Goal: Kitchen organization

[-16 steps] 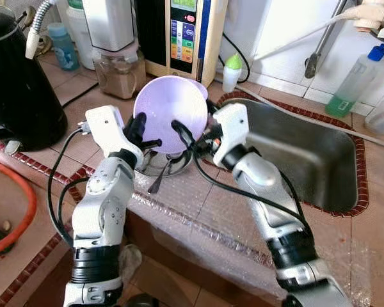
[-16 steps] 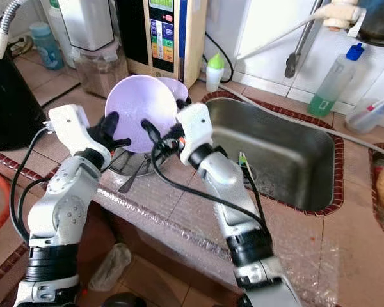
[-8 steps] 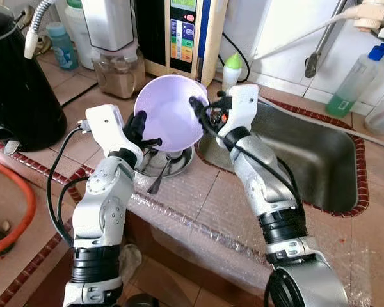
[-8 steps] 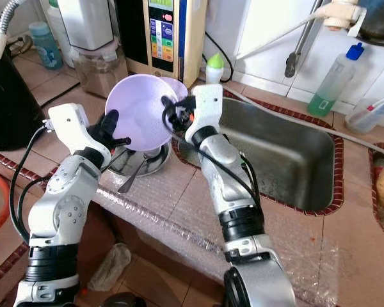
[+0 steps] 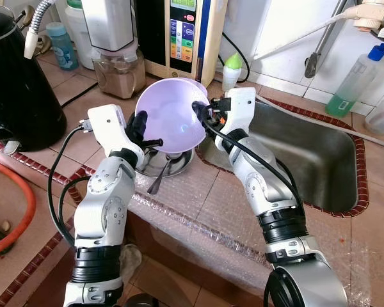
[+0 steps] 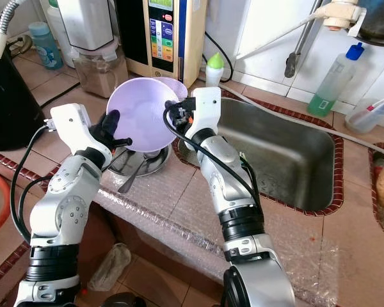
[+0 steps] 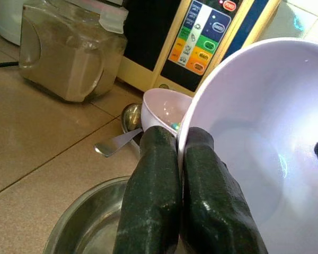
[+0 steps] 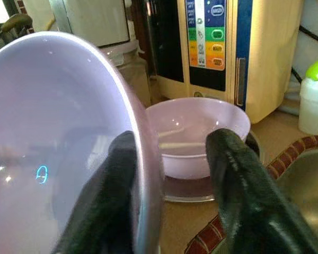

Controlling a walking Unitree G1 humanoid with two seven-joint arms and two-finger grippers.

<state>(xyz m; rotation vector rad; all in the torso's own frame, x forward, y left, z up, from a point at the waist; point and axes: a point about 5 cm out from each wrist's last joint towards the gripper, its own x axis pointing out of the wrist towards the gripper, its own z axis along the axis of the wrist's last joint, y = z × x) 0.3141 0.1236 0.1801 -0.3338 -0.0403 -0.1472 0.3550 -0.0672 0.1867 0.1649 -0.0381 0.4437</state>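
A large lavender bowl [image 5: 169, 115] is held tilted on its side above the counter. My left gripper [image 5: 144, 137] is shut on its left rim, and in the left wrist view the fingers [image 7: 153, 174] pinch the bowl's rim [image 7: 265, 132]. My right gripper [image 5: 201, 112] is open at the opposite rim. In the right wrist view, the right gripper [image 8: 169, 140] has one finger inside the bowl [image 8: 53, 132] and the other outside. A smaller lavender bowl [image 8: 196, 132] sits behind on the counter.
A steel bowl [image 5: 160, 163] with a spoon [image 5: 161, 179] lies under the held bowl. The steel sink [image 5: 307, 153] is to the right. A black kettle [image 5: 16, 83], a blender jar [image 5: 118, 70], a water machine [image 5: 185, 32] and a green-capped bottle [image 5: 232, 70] line the back.
My right gripper has moved from in front of the bowl to its right rim and now straddles it. The left gripper and the bowl have barely moved.
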